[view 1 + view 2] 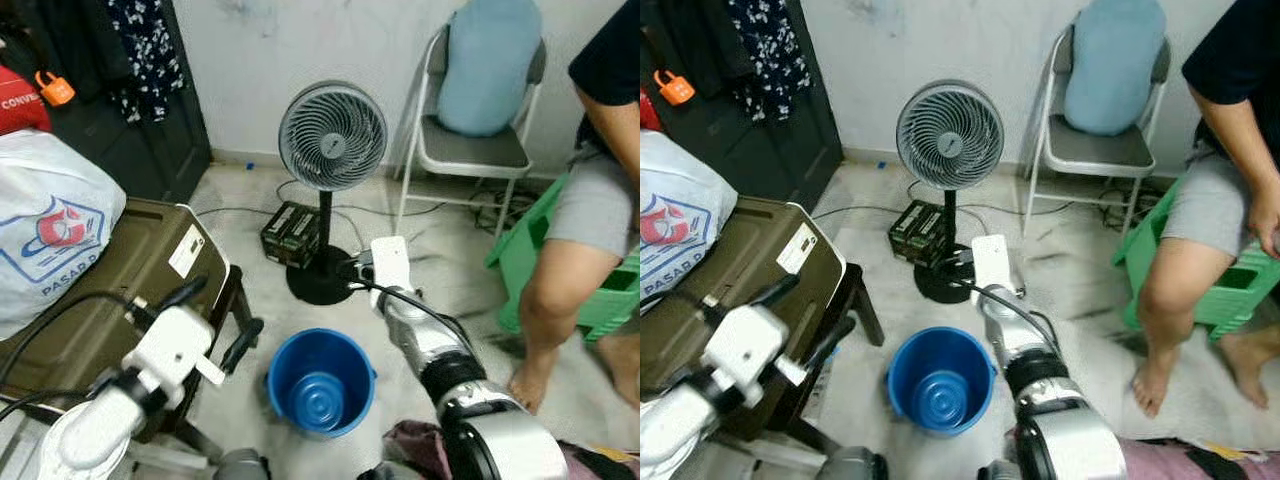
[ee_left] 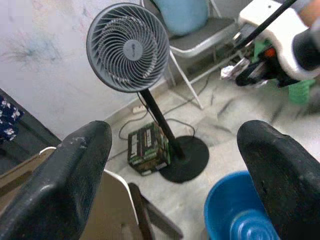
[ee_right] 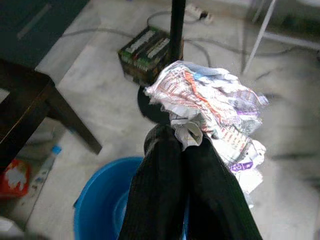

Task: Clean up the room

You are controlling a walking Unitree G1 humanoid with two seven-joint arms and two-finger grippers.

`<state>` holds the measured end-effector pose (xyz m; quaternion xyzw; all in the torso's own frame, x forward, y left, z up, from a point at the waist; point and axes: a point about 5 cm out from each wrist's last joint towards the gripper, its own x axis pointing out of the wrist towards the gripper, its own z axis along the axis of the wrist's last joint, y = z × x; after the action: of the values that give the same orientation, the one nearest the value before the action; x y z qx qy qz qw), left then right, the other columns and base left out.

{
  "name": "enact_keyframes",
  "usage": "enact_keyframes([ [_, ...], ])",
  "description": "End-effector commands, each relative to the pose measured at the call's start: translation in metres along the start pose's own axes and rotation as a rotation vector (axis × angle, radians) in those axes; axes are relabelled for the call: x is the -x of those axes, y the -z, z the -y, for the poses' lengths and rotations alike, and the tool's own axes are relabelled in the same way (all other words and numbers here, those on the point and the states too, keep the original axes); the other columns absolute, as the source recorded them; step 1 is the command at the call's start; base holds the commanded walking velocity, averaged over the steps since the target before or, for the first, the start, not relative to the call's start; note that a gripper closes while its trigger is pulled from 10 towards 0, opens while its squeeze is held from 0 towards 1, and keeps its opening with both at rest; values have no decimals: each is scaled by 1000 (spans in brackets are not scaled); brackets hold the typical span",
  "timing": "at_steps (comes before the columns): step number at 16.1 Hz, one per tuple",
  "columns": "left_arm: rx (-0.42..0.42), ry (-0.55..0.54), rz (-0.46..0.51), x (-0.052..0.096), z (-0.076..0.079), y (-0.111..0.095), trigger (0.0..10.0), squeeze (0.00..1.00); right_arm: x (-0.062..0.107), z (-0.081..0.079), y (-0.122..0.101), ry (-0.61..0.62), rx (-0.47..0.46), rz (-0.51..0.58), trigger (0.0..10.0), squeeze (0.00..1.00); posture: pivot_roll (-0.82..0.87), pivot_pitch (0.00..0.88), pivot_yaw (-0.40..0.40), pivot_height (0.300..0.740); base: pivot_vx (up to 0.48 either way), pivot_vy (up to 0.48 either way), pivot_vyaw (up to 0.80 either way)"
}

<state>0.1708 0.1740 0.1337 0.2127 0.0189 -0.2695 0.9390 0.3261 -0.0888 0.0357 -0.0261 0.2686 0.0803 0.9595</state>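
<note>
crumpled printed wrapper (image 3: 210, 107) pinched by right gripper (image 3: 186, 137), left gripper (image 2: 175, 165) spread, bag (image 1: 50, 235) reading "pasar"

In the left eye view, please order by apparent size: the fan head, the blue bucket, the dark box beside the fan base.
1. Fan head and blue bucket: they look alike, and the bucket is nearer the camera, so no ranking.
2. Dark box: clearly smallest.

1. The bucket (image 1: 321, 383) stands on the floor between the two arms.
2. The standing fan (image 1: 331, 137) rises behind it, with a box (image 1: 291, 233) beside its base.
3. A folding chair (image 1: 470, 150) stands right of the fan, holding a cushion (image 1: 489, 62).
4. A person's leg (image 1: 560, 290) is at far right.
</note>
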Motion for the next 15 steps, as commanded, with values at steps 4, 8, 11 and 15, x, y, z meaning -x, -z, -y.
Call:
enact_keyframes([
  [4,-73,-8,-5,12,-15,-12,10000,0,-3,-15,6,24,-3,-49,10000,0,284,108,76,740,0,0,0],
  [8,-103,-23,-29,25,-20,-19,10000,0,-4,-27,12,33,-40,-97,10000,0,308,128,105,740,0,0,0],
  [11,-107,-18,-28,23,-21,-26,10000,0,-3,-30,19,70,2,-126,10000,0,319,137,112,740,0,0,0],
  [15,-100,-3,-30,21,-19,-27,10000,0,-3,-29,20,75,-25,-121,10000,0,310,145,118,740,0,0,0],
])
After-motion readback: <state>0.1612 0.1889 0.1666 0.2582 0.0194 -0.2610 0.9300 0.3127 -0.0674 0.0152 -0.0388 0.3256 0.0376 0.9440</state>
